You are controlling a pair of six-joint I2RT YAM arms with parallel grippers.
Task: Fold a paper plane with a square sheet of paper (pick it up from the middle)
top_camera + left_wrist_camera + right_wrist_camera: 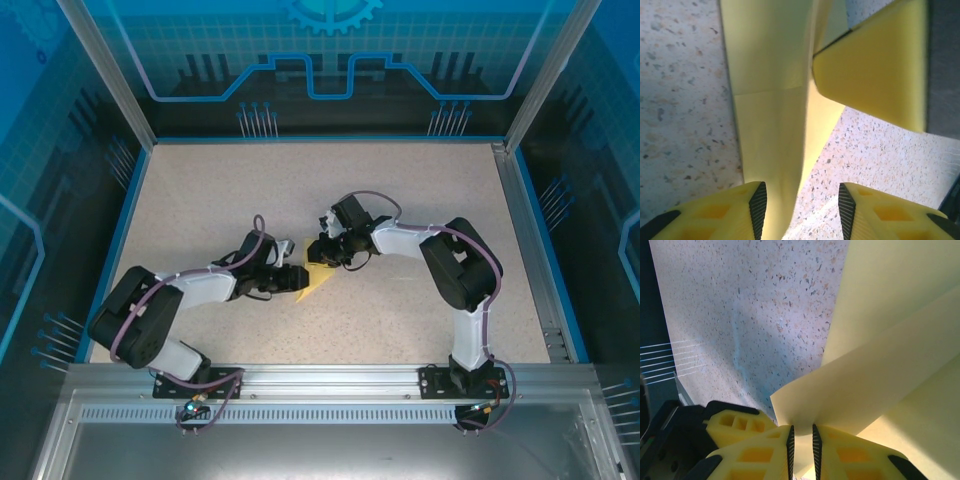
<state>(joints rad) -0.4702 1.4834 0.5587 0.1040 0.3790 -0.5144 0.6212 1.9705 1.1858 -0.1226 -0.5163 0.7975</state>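
A: Start with the biggest thing. What carries it all?

B: A pale speckled surface (400, 200) inside a blue-walled enclosure. The left arm (190, 290) and the right arm (455, 260) both reach in from the near edge, and they meet near the middle.

A: And the square sheet of paper (318, 280)?

B: It's right between them, near the middle of the surface and a little left of it. It's pale yellow and folded into layers, with a pointed end toward the near edge. Part of it is raised off the surface.

A: What is the right tool (322, 252) doing?

B: It is clamped on the paper. In the right wrist view its fingers (850, 455) stand almost together, and a raised flap of the sheet runs down into the thin slot between them.

A: And the left tool (293, 280)?

B: Its jaws stand apart. In the left wrist view a standing fold of the paper (770, 75) runs down between its two fingers (715, 215), close by the left one. I can't tell whether it touches that one. The speckled surface shows in the rest of the gap.
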